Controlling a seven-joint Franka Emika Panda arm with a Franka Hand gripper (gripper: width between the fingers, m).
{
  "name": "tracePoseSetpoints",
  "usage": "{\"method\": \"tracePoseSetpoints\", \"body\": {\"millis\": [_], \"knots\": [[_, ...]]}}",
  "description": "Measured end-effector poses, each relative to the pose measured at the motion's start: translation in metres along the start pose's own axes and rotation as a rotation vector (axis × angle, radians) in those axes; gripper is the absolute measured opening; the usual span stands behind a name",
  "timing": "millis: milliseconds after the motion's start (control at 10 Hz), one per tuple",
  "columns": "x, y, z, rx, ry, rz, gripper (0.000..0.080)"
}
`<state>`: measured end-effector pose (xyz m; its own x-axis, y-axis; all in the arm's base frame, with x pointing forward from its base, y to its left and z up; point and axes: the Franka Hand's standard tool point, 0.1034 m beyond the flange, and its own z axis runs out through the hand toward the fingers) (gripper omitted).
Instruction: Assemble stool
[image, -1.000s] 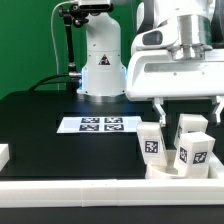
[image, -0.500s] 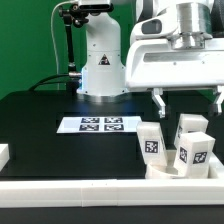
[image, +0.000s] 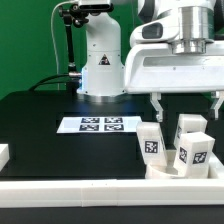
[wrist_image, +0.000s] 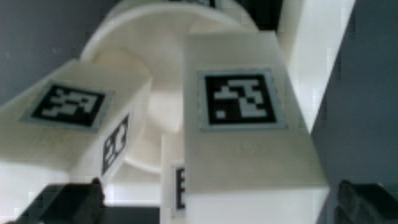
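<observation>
Three white blocky stool legs stand close together at the exterior view's right: one in front left (image: 151, 145), one behind (image: 190, 127), one in front right (image: 196, 150), each with a square tag. The low white seat (image: 165, 171) lies beneath them. My gripper (image: 188, 106) hangs open just above the legs, one finger (image: 157, 104) on each side. In the wrist view my gripper (wrist_image: 217, 206) straddles a tagged leg (wrist_image: 240, 100). Another tagged leg (wrist_image: 71, 105) is beside it and the round seat (wrist_image: 160, 22) lies beyond. The dark fingertips (wrist_image: 71, 205) do not touch the leg.
The marker board (image: 100, 125) lies on the black table in the middle. The arm's white base (image: 100, 70) stands behind it. A long white rail (image: 90, 190) edges the table's front, and a small white block (image: 3, 155) sits at the exterior view's left edge.
My gripper rose slightly over the legs. It stays open. The legs have not moved.
</observation>
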<state>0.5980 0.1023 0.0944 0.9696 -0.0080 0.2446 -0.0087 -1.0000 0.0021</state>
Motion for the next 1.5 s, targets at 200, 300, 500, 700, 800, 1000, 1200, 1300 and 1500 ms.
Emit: {"method": "tracePoseSetpoints", "body": {"millis": [200,300,500,700,800,1000,1200,1300,1500], "knots": [[-0.005,-0.002,0.000,-0.004,-0.139,0.003,0.0648],[-0.004,-0.002,-0.002,-0.006,-0.203,0.006,0.0648],[0.002,-0.006,-0.001,-0.003,-0.171,0.003,0.0648],[0.002,-0.007,0.000,-0.003,-0.170,0.001,0.0648],[0.000,-0.007,0.002,-0.004,-0.173,0.002,0.0648],[-0.003,-0.013,0.004,-0.003,-0.178,0.010,0.0377],[-0.003,-0.012,0.004,-0.003,-0.178,0.011,0.0339],[-0.003,-0.012,0.004,-0.003,-0.178,0.011,0.0339],[-0.003,-0.012,0.004,-0.006,-0.178,0.040,0.0339]]}}
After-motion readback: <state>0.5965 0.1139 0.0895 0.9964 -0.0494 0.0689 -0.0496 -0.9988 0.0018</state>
